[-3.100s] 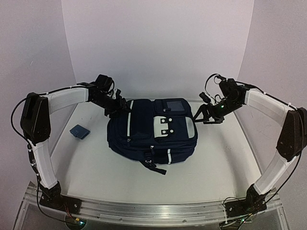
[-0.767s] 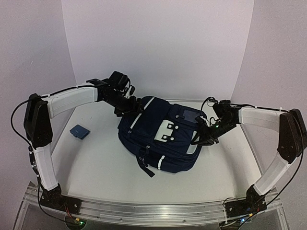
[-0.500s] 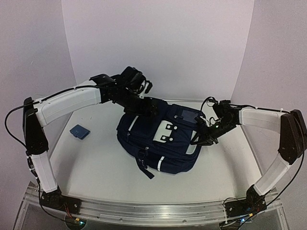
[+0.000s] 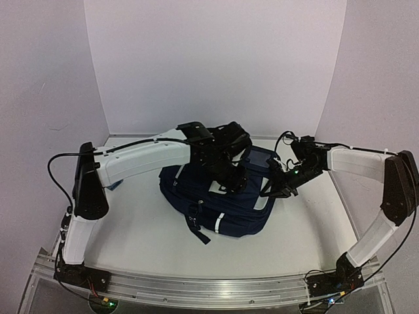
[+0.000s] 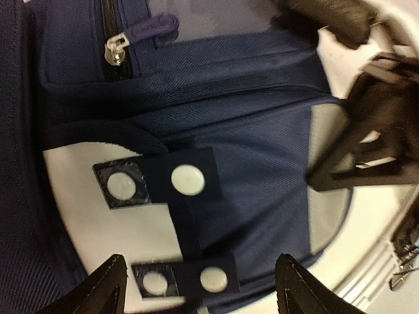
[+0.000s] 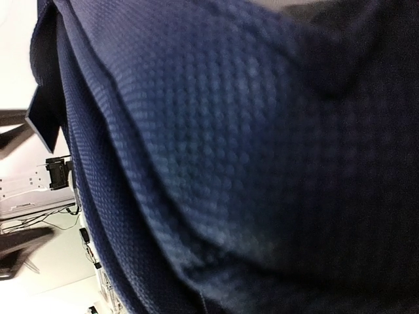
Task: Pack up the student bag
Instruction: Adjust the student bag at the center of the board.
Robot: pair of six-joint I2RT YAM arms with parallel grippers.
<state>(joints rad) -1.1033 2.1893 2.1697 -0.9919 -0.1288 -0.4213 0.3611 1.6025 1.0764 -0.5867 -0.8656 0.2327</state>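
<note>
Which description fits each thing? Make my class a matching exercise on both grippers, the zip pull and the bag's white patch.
1 left gripper
2 right gripper
3 zip pull
4 white patch

A purple
B at the student bag's right edge
C open above the patch
D carries dark studded tabs

Pairs: 1-C, 2-B, 3-A, 4-D

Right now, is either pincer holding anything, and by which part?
Left pincer: open over the dark navy fabric backpack, holding nothing. Right pincer: pressed at the backpack's right side edge; whether it grips the fabric cannot be told.
</note>
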